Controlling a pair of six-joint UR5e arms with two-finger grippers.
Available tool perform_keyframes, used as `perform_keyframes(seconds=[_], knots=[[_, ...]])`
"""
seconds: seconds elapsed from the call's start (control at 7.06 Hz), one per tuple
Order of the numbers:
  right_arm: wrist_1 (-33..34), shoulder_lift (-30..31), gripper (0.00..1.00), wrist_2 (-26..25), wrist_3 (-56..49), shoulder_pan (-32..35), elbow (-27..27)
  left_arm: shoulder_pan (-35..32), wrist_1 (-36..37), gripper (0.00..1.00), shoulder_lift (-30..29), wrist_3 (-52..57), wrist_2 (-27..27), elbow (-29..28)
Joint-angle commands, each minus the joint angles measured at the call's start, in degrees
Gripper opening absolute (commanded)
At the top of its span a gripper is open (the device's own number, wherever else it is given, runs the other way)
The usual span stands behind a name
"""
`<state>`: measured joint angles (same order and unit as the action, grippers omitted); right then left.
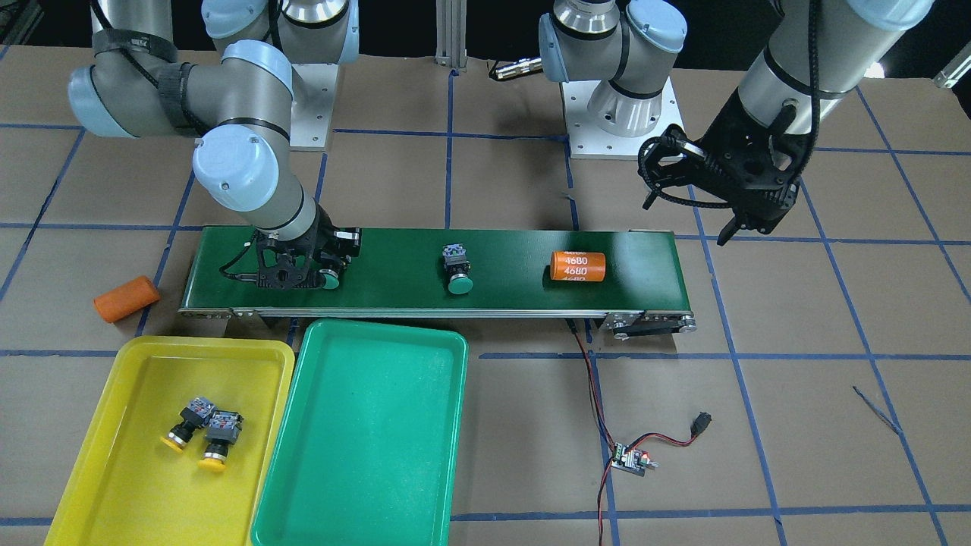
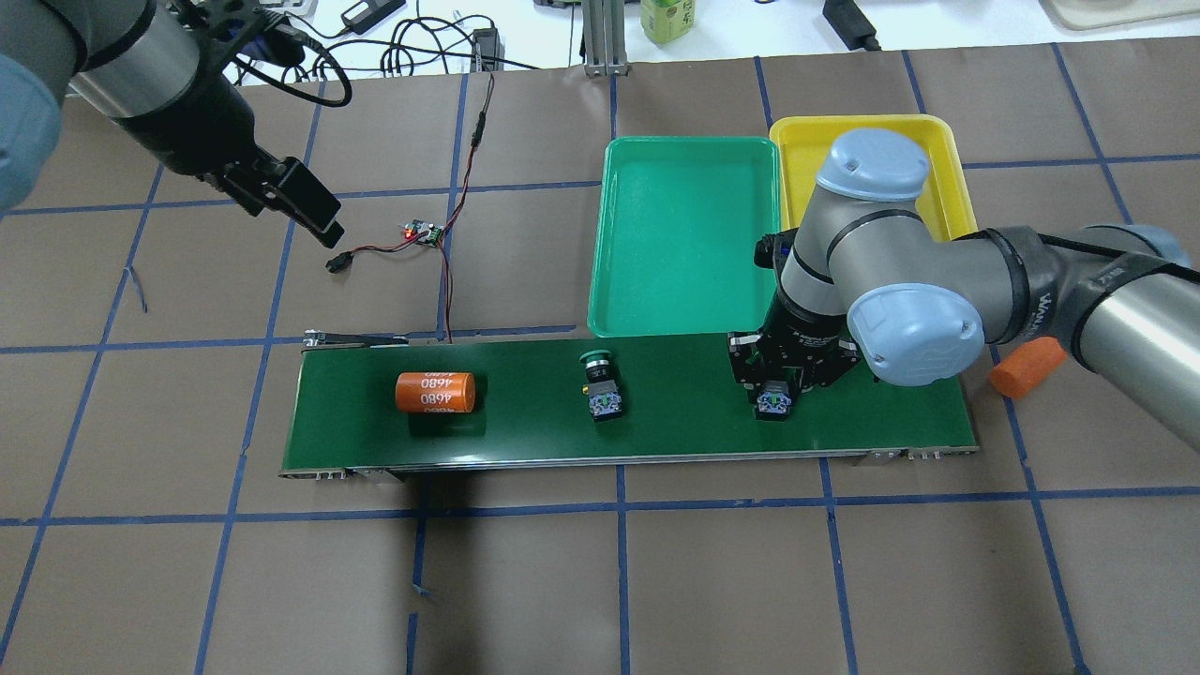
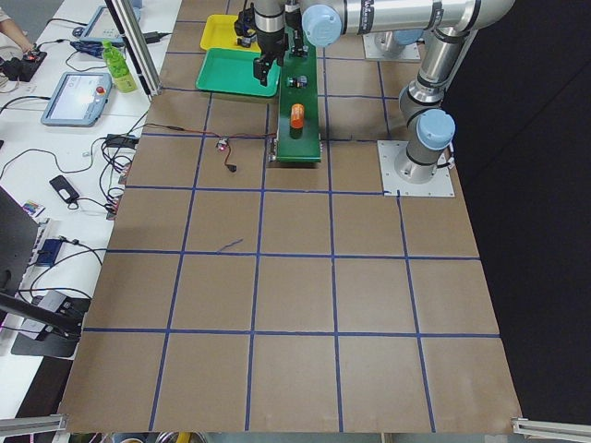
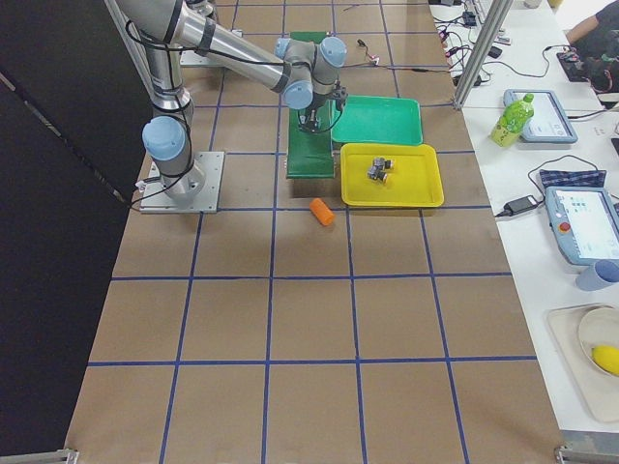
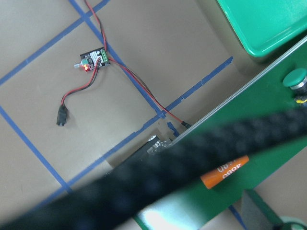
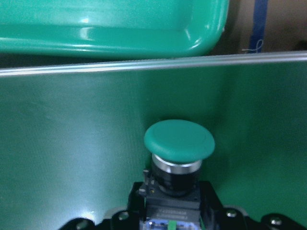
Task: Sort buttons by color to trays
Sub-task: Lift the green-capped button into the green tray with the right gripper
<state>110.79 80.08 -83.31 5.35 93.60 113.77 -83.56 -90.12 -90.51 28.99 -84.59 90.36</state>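
Observation:
My right gripper is down on the conveyor belt and shut on a green button lying on the belt. The button's green cap points toward the green tray. A second green button lies at the middle of the belt. Two yellow buttons lie together in the yellow tray. The green tray holds nothing. My left gripper is open and empty, raised above the table off the belt's other end.
An orange cylinder marked 4680 lies on the belt. A second orange cylinder lies on the table off the belt's end beside the yellow tray. A small circuit board with red-black wires lies on the table below my left gripper's side.

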Motion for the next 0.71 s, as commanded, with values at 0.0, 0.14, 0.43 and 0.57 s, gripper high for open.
perform_keyframes(seconds=[0.0, 0.14, 0.43, 0.57], knots=[[1.5, -0.4, 0.0, -1.2, 0.9, -1.1, -5.7, -0.1, -2.5, 1.0, 1.6, -16.4, 0.0, 0.4], [1.8, -5.1, 0.0, -0.5, 1.6, -1.1, -13.4, -0.1, -2.3, 1.0, 2.2, -18.7, 0.0, 1.0], [1.2, -16.7, 0.0, -0.5, 1.9, -0.5, -27.0, -0.1, -2.5, 1.0, 3.1, -24.8, -3.5, 1.1], [1.6, -19.3, 0.21, -0.5, 1.8, -0.3, -27.0, -0.1, -2.5, 1.0, 3.1, -24.8, -7.3, 1.4]])
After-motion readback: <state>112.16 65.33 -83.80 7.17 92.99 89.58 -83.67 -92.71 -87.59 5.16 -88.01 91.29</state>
